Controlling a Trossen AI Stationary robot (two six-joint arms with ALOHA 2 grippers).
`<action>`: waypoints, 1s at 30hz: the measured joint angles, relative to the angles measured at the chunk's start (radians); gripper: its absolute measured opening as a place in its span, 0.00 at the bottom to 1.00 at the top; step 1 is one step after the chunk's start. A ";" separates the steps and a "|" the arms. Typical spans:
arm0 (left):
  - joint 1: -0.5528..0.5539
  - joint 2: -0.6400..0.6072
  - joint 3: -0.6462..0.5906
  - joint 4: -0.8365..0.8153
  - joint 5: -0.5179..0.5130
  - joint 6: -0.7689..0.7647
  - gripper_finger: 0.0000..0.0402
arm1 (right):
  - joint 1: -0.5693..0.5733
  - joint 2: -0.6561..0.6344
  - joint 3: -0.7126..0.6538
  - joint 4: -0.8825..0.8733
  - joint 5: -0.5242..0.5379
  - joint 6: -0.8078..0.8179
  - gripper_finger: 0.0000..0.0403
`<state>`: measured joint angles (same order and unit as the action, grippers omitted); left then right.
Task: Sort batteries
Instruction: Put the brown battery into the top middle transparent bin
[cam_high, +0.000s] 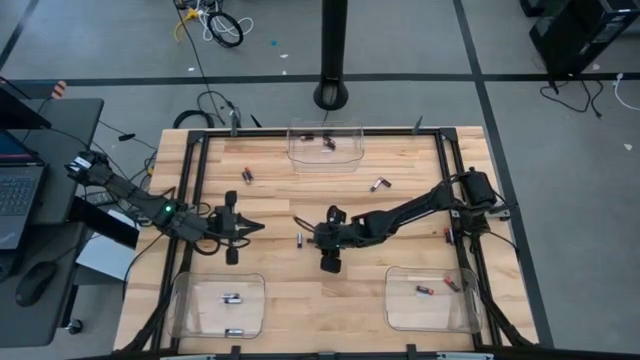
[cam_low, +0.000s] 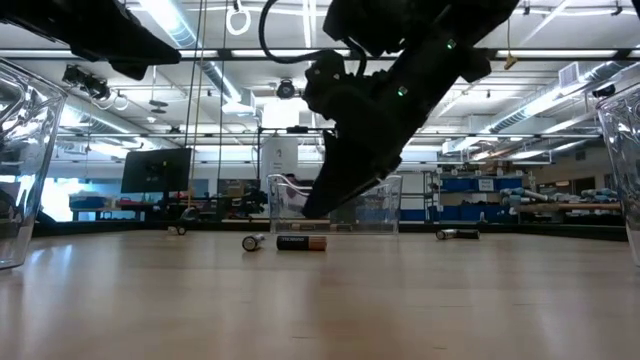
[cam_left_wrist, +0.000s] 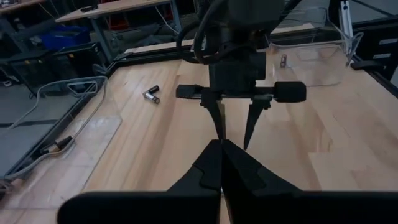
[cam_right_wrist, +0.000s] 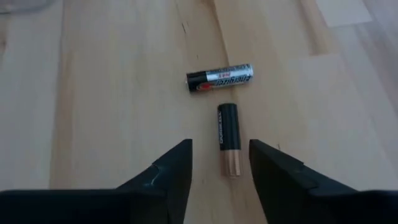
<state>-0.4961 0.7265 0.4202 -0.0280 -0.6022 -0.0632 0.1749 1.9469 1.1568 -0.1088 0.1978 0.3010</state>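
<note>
Hovering low over the middle of the pale wooden table (cam_high: 330, 300), the right gripper (cam_right_wrist: 219, 163) has its two dark fingers spread apart and holds nothing; between them, lying flat on the wood, is a black cylindrical battery with a copper-coloured end (cam_right_wrist: 227, 138), that end pointing back toward the gripper. Just beyond it, close but not touching, lies a black-and-silver battery with a red band (cam_right_wrist: 220, 78), turned crosswise to the first.

The fingers look much wider apart than the cell, but a badly skewed descent could land a fingertip on top of it, and a cylinder on smooth wood would probably roll away. A closing finger might also nudge the crosswise battery, which sits near enough to be disturbed.

The left gripper (cam_high: 252, 227) waits just to the left, fingers pressed together and empty, pointing at the right arm; its tips are near enough that a sideways swing by either arm could bring them together.

Farther out, a clear plastic bin at the back edge (cam_high: 325, 147) holds a couple of cells, and two more clear bins sit at the front left (cam_high: 218, 305) and front right (cam_high: 431, 298), holding three and two respectively. Loose batteries lie near the back left (cam_high: 247, 175) and right of centre (cam_high: 378, 184)
</note>
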 joint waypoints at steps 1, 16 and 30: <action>0.000 0.000 0.000 0.000 0.000 0.005 0.03 | 0.000 0.000 -0.004 0.000 0.000 0.003 0.42; 0.000 0.000 0.000 -0.001 -0.008 0.015 0.03 | -0.026 0.000 -0.059 0.061 0.000 -0.015 0.38; 0.000 0.000 0.000 0.001 -0.023 0.010 0.03 | -0.028 -0.001 -0.118 0.151 -0.014 -0.025 0.37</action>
<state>-0.4961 0.7265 0.4206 -0.0270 -0.6256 -0.0537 0.1467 1.9461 1.0389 0.0426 0.1839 0.2756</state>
